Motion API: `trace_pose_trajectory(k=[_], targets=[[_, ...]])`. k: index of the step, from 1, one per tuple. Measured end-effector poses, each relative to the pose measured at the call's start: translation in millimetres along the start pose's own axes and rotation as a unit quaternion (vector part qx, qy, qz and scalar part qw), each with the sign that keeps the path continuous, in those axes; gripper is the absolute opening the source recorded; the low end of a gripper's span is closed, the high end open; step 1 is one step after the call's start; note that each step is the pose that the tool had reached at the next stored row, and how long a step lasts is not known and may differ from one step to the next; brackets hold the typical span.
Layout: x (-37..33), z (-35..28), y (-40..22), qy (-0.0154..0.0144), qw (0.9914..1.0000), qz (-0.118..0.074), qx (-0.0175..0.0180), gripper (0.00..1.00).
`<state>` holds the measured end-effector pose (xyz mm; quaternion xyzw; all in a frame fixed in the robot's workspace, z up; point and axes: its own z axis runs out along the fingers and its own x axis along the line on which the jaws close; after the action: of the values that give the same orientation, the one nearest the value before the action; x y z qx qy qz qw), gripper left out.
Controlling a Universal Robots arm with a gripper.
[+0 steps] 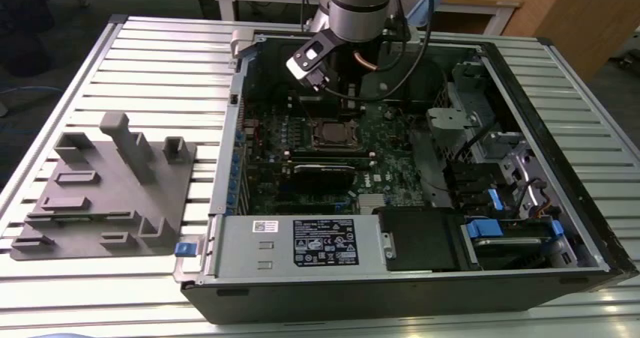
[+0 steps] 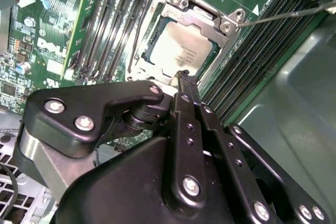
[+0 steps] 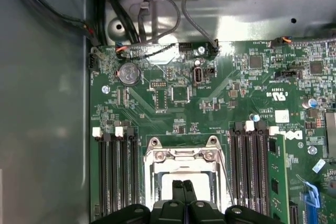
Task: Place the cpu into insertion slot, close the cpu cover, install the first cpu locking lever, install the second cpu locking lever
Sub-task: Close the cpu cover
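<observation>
One gripper (image 2: 184, 75), closed on nothing, hangs from the down-pointing arm (image 1: 355, 4) just above the cpu (image 2: 181, 51), seated in the insertion slot (image 1: 335, 135) under the flat-lying cpu cover (image 2: 202, 17), memory slots (image 3: 118, 171) flanking both sides, inside the open computer case (image 1: 400, 293).

Computer case (image 1: 228, 151) sits on table (image 1: 150, 61). In the exterior view, fixture block (image 1: 100, 195) on the table at 9 o'clock of the case. Motherboard (image 1: 395, 166) on the case floor. cpu (image 2: 181, 51) sits in insertion slot (image 2: 146, 51), cpu cover (image 2: 202, 17) down around it. Memory slots (image 3: 118, 177) flank the slot on two sides. Gripper (image 3: 182, 186) over the cover's far edge. In the exterior view, power supply (image 1: 300, 240) at 6 o'clock of the motherboard, drive bays (image 1: 500, 166) at 3 o'clock
</observation>
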<state>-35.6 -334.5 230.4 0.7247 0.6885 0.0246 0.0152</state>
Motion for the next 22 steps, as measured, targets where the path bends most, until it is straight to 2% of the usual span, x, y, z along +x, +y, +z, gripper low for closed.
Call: trace_pose_trajectory(k=[4,11,15,20,22], targets=[[-0.6,1.0,-3.6,-0.0001,1.00000,0.000,0.0001,0.11],[-0.6,1.2,-4.1,-0.0001,1.00000,0.000,0.0001,0.11],[-0.9,1.3,-10.4,0.0000,1.00000,0.000,0.0000,0.11],[-0.9,1.2,-10.7,0.0000,1.00000,-0.001,0.0001,0.11],[-1.0,1.3,-10.7,0.0005,0.99994,-0.011,0.0002,0.11]])
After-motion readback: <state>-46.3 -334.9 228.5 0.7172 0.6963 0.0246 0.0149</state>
